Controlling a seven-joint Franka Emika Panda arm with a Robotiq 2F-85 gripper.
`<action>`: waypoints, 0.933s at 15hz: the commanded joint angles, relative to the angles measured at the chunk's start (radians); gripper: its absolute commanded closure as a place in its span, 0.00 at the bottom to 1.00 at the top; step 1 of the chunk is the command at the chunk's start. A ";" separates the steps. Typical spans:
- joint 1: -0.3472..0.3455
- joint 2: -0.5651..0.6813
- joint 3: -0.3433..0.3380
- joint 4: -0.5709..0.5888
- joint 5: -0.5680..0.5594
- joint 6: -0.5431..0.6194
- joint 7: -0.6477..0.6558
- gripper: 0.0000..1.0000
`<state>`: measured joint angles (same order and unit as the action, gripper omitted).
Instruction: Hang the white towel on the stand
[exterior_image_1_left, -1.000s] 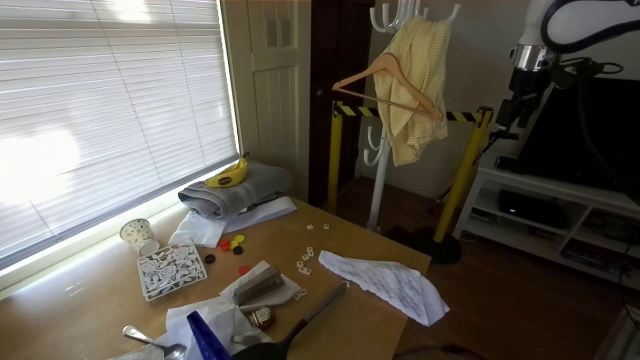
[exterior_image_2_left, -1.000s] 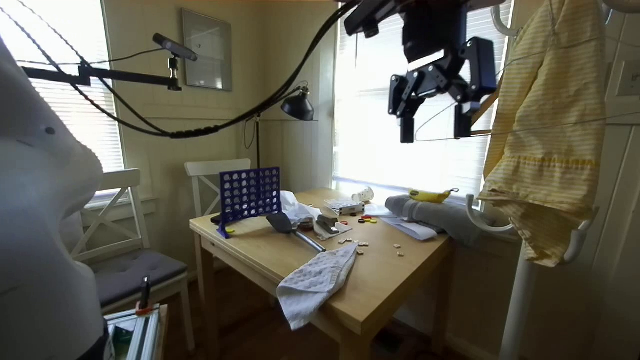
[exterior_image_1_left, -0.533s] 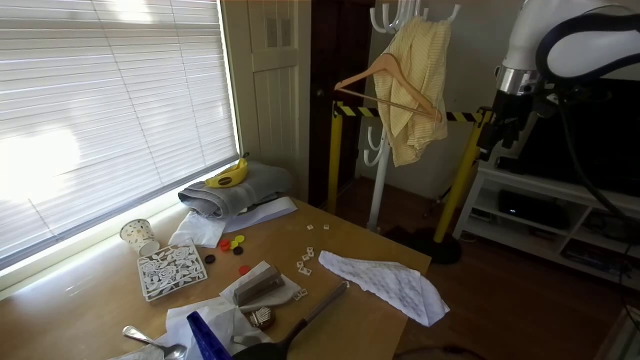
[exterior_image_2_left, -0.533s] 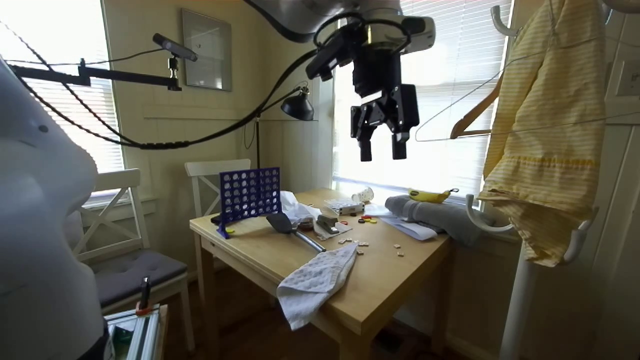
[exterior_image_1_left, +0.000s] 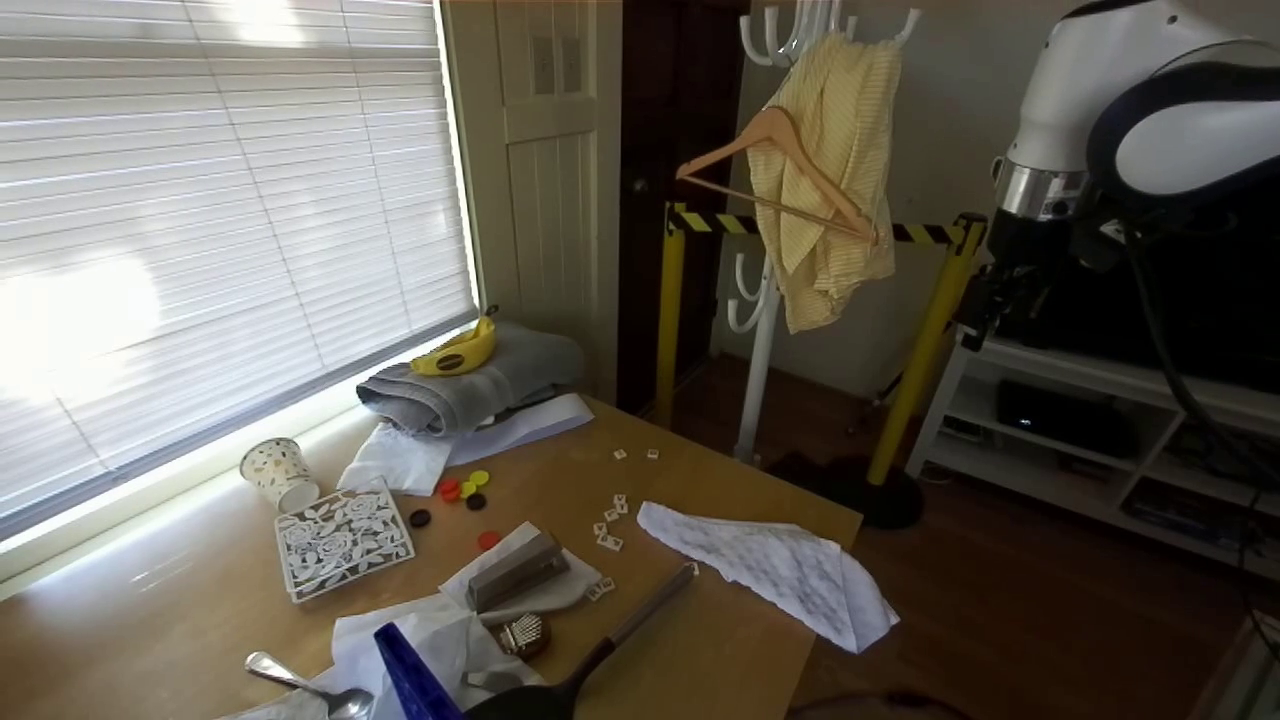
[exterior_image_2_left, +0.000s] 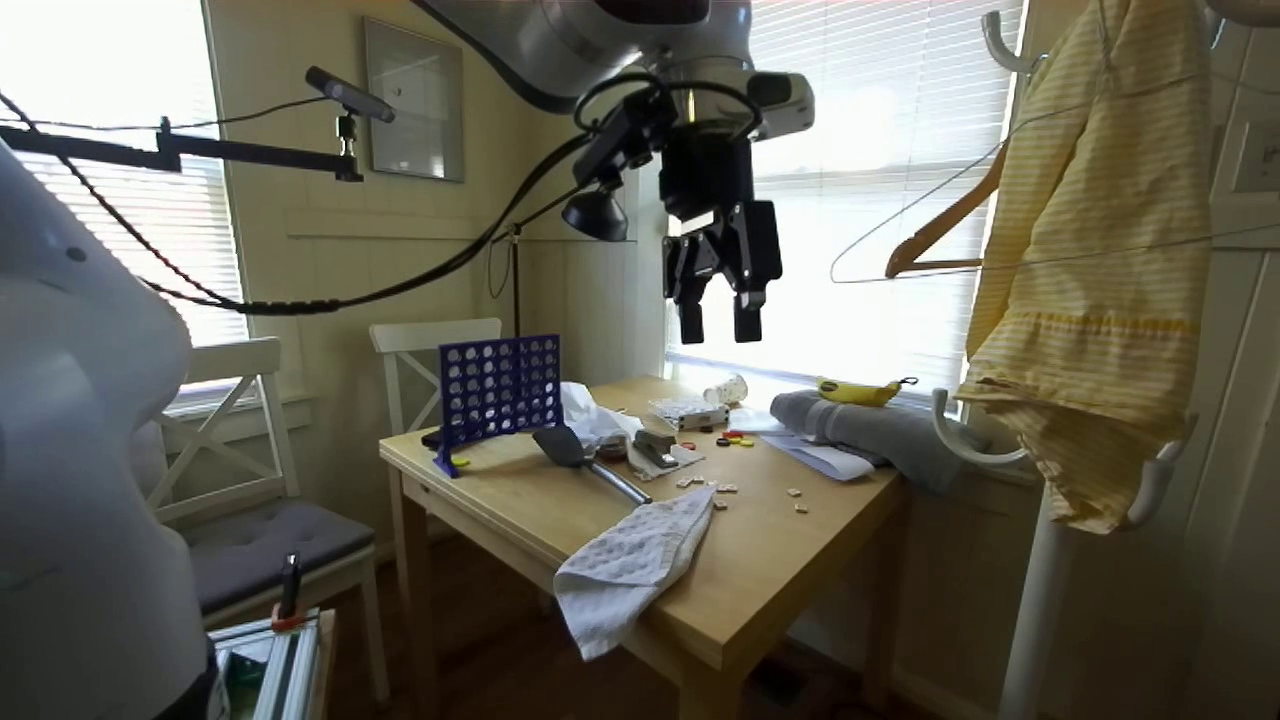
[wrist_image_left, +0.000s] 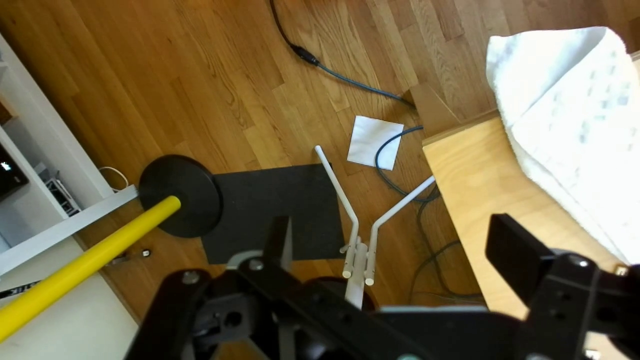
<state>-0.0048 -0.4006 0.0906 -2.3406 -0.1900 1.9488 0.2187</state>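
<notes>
The white towel (exterior_image_1_left: 780, 565) lies over the table's corner, one end hanging past the edge; it also shows in an exterior view (exterior_image_2_left: 640, 565) and at the right of the wrist view (wrist_image_left: 565, 115). My gripper (exterior_image_2_left: 719, 325) is in the air above the table's height, fingers down, apart and empty. In the wrist view, the gripper (wrist_image_left: 390, 245) has a wide gap between its fingers, with the towel beyond the right finger. The white stand (exterior_image_1_left: 757, 390) has curved hooks and holds a yellow striped cloth (exterior_image_2_left: 1090, 300) and a wooden hanger (exterior_image_1_left: 775, 170).
The table (exterior_image_2_left: 800, 560) bears a spatula (exterior_image_2_left: 590, 465), a blue game grid (exterior_image_2_left: 500, 390), small tiles, a stapler and a grey towel (exterior_image_2_left: 850, 420). A yellow barrier post (exterior_image_1_left: 920, 360) and a white TV shelf (exterior_image_1_left: 1060, 400) stand near the stand. Cables lie on the floor.
My gripper has moved down and, in both exterior views, to the left, away from the hanger in one of them. It stays open. The hanger sways slightly; the white towel has not moved.
</notes>
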 joint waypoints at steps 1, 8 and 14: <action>0.001 0.000 -0.001 0.002 0.000 -0.003 0.000 0.00; 0.077 0.001 -0.009 -0.222 0.036 0.399 -0.205 0.00; 0.138 0.040 0.044 -0.381 0.093 0.572 -0.139 0.00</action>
<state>0.1081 -0.3711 0.1144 -2.6585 -0.1440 2.4499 0.0578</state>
